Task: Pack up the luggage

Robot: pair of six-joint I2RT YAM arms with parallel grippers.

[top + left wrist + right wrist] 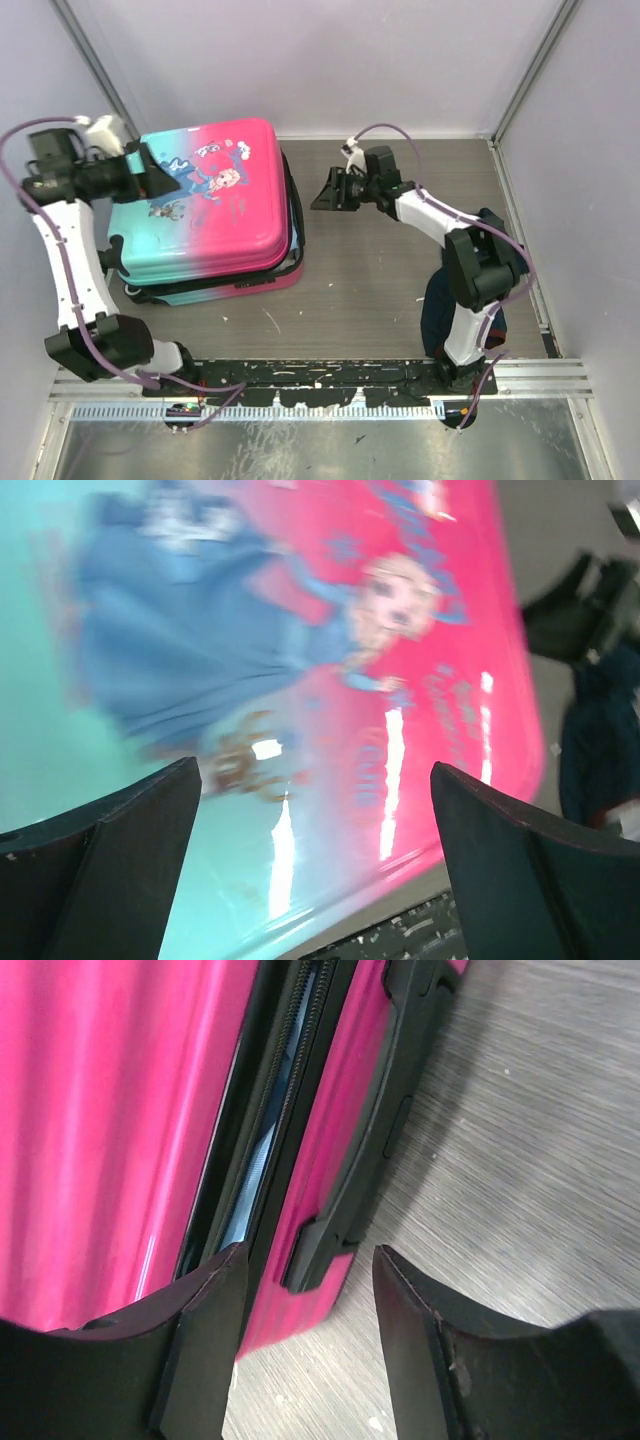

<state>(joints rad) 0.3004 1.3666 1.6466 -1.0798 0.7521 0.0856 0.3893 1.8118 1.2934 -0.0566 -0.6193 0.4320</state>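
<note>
Left claw (312, 775) spread wide, empty, with the pink-to-turquoise hard-shell suitcase (205, 205) beneath it. Right claw (308, 1260) apart, black zip seam (290, 1090) just ahead, seemingly untouched.

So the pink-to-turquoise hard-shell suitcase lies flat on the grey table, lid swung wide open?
No. The pink-to-turquoise hard-shell suitcase lies flat on the grey table with its lid down; the right wrist view shows just a narrow seam gap.
</note>
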